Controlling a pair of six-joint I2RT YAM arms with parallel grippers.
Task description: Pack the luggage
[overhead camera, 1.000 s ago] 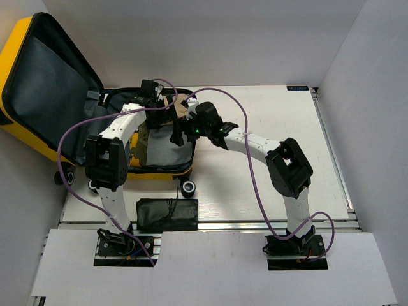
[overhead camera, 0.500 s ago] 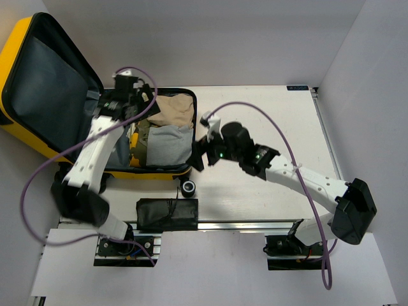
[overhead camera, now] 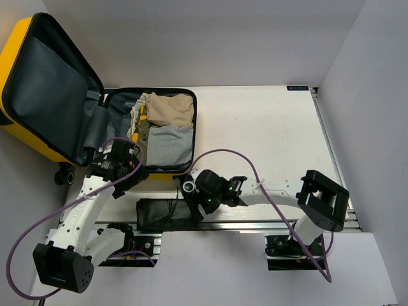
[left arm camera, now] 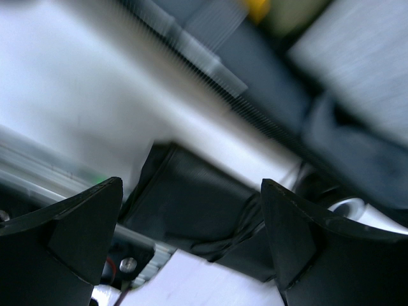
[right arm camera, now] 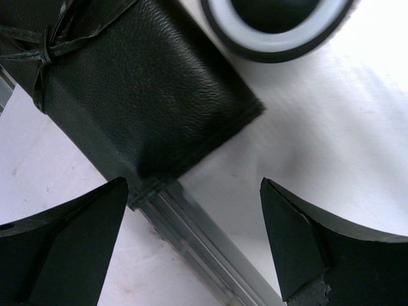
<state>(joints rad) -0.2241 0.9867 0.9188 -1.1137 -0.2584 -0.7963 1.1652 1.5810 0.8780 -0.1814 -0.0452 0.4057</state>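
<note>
The luggage [overhead camera: 29, 48] is a yellow hard-shell suitcase lying open at the back left, its dark grey lid raised. Folded tan and grey clothes [overhead camera: 169, 127] fill its base. A flat black pouch [overhead camera: 162, 215] lies at the table's near edge. My left gripper [overhead camera: 129, 179] hovers open just left of and above the pouch [left arm camera: 191, 204], nothing between its fingers [left arm camera: 83, 229]. My right gripper [overhead camera: 196, 205] is open over the pouch's right end [right arm camera: 134, 83], beside a suitcase wheel [right arm camera: 274, 32]. The left wrist view is blurred by motion.
An aluminium rail [overhead camera: 268, 223] [right arm camera: 204, 242] runs along the table's near edge right under the pouch. A black suitcase wheel [overhead camera: 189, 187] sits between the case and the pouch. White walls enclose the table on three sides.
Both arms have drawn back out of the suitcase toward the near edge. The left gripper moved to the case's front left; the right swung down over the pouch. The clothes stay in the case.
</note>
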